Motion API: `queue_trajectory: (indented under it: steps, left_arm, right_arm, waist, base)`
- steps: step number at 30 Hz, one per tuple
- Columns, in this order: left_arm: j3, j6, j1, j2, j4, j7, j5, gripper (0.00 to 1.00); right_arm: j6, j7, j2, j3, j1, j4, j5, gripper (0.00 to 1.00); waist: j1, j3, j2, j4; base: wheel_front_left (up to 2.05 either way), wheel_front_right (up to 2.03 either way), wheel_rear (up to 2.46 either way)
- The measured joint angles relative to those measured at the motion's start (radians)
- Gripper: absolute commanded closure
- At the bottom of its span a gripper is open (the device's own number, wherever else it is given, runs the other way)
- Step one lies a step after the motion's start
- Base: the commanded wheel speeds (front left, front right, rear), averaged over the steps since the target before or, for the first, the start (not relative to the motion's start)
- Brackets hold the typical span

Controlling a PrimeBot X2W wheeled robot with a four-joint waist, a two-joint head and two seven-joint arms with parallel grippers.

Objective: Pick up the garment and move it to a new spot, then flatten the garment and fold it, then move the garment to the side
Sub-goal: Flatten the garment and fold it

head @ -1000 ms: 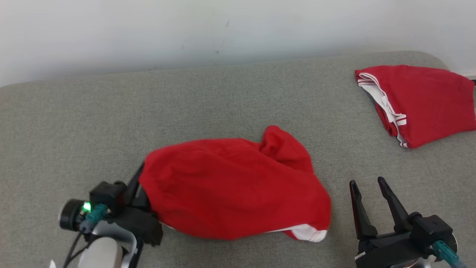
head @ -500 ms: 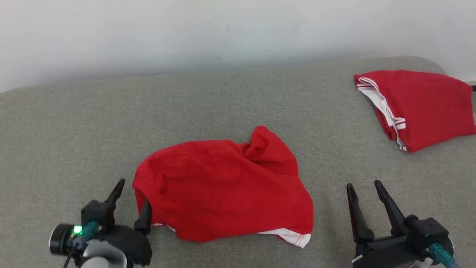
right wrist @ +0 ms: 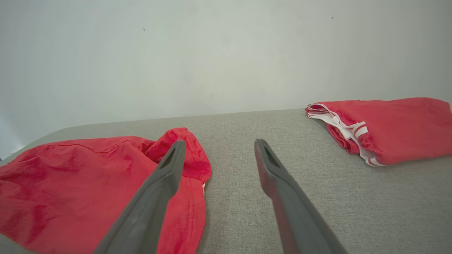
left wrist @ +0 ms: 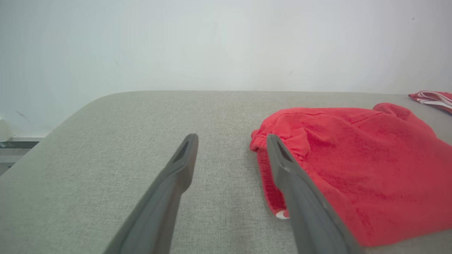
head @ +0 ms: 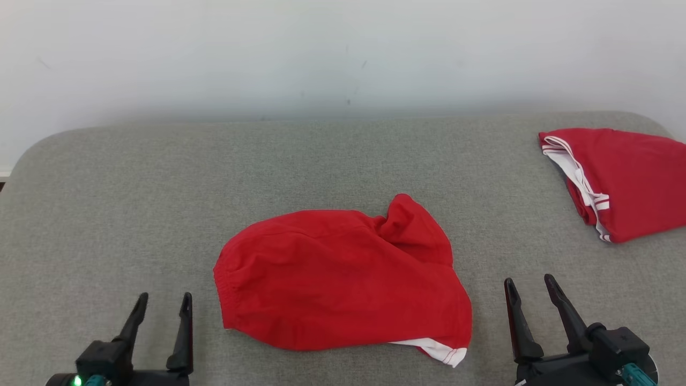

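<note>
Lying crumpled mid-way across the grey surface (head: 134,187), the red garment (head: 337,289) looks light and limp. Left hand (head: 165,296) and right hand (head: 529,279) flank it, spread and empty. Likely best hold: the gathered waistband (head: 222,284).

The robot's left gripper (head: 164,298) rises from the lower left of the head view, its two dark fingers (head: 184,332) parted and pointing almost straight up the frame. At the lower right, the right gripper (head: 529,283) is spread just as wide, fingers leaning slightly toward the upper left, both grippers empty.
</note>
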Motion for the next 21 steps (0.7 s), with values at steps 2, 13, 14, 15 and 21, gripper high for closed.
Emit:
queue_trajectory:
  steps: [2,13,14,15,21]
  left_arm:
    - [0.016,0.003,0.017,-0.006,-0.046,0.000,0.001,0.00]
    - [0.035,0.020,0.101,-0.050,-0.234,0.000,0.023,0.00]
    - [0.037,0.020,0.103,-0.052,-0.238,0.000,0.023,0.00]
    - [0.040,0.020,0.103,-0.053,-0.239,0.000,0.023,0.00]
    - [0.036,0.019,0.122,-0.059,-0.245,0.000,0.025,0.00]
  right_arm:
    - [0.000,0.000,-0.001,0.001,0.005,-0.001,0.000,0.00]
    - [0.000,-0.001,-0.009,0.012,0.047,0.001,0.003,0.00]
    - [0.000,-0.001,-0.010,0.018,0.052,0.005,0.007,0.00]
    - [0.000,-0.001,-0.011,0.027,0.056,0.013,0.011,0.00]
    - [0.000,-0.001,-0.017,0.087,0.067,0.062,0.039,0.00]
  waist:
    - [0.0000,-0.007,0.0000,0.007]
    - [0.0000,-0.014,0.0000,0.020]
    - [0.0000,-0.012,0.0000,0.021]
    - [0.0000,-0.010,0.0000,0.021]
    - [0.0000,-0.003,0.0000,0.022]
  base:
    - [0.00,0.00,0.00]
    - [0.00,0.00,0.00]
    - [0.00,0.00,0.00]
    - [0.00,0.00,0.00]
    - [0.00,0.00,0.00]
